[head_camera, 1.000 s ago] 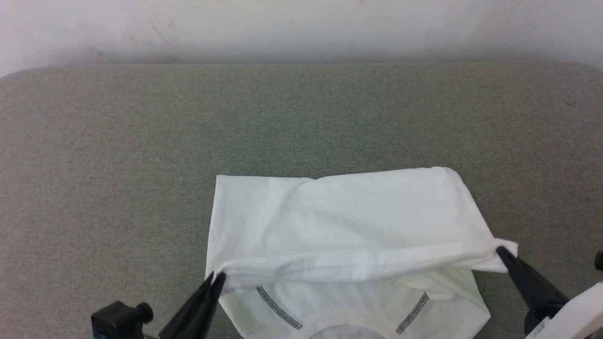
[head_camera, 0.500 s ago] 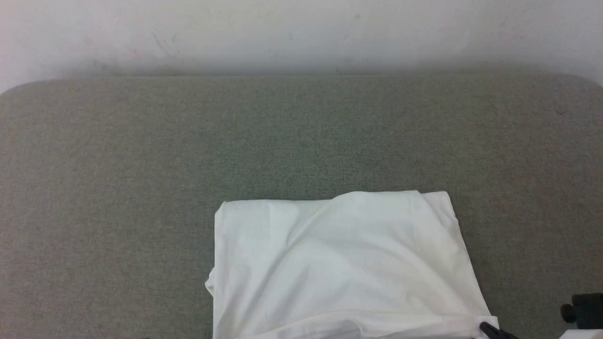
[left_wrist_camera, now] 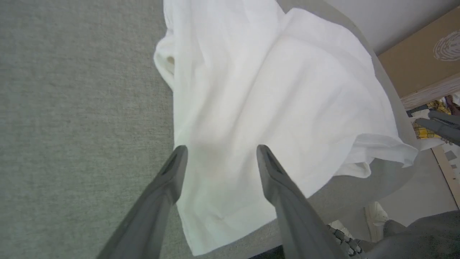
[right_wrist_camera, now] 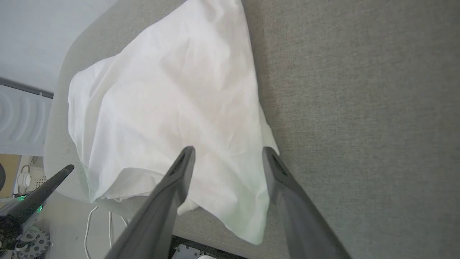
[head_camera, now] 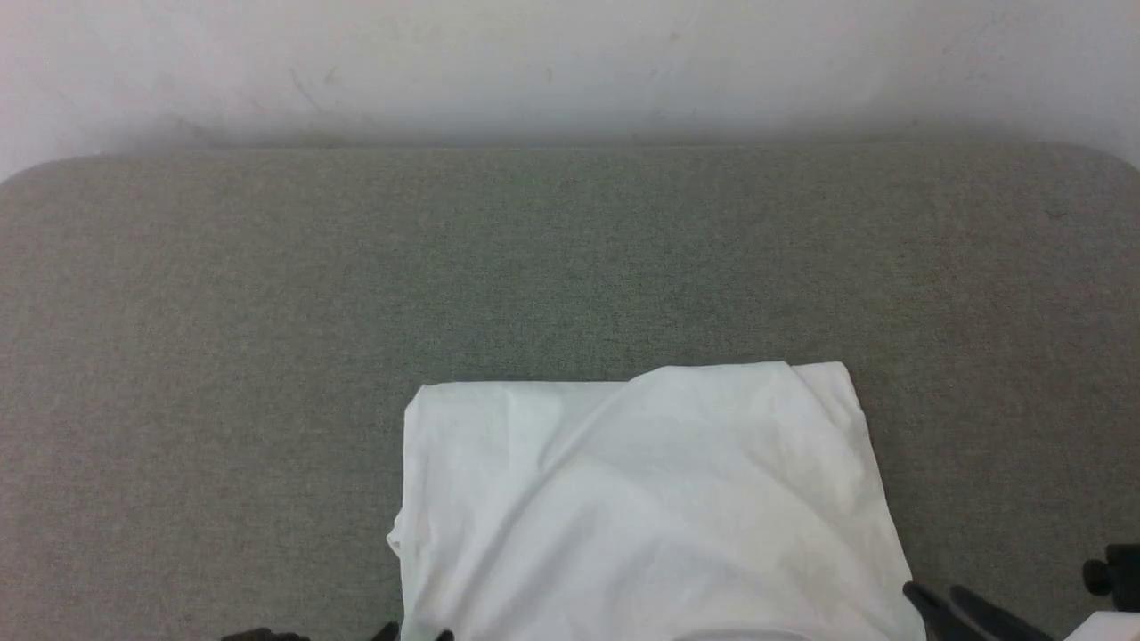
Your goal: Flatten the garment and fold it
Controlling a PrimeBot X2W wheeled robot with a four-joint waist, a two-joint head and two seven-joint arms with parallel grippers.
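The garment (head_camera: 641, 507) lies folded into a rough white rectangle at the near side of the grey table (head_camera: 223, 356). Both wrist views show its near edge lying on the table, close to the rim. That closeness is the chief hazard: the cloth looks thin, so any tug toward the robot could pull part of it off the rim and slide the whole fold down. The upper layer is not flat either. A soft ridge runs slantwise across it, and on the robot's left a small lump of cloth pokes out from between the layers, so the stack is likely uneven inside and could shift if pressed in the wrong place. The left end effector (left_wrist_camera: 221, 148) stands wide open with nothing between its fingers, its tips over the near left part of the cloth. The right end effector (right_wrist_camera: 228, 149) is likewise spread wide and empty, its tips over the near right corner. Whether any tip touches the fabric I cannot tell. If one does, drawing back low could snag the top layer and drag it open, undoing the fold; lifting clear first seems the safer course. A further fold taken from this edge risks pinching only one layer, leaving the ones beneath behind and skewing the packet.
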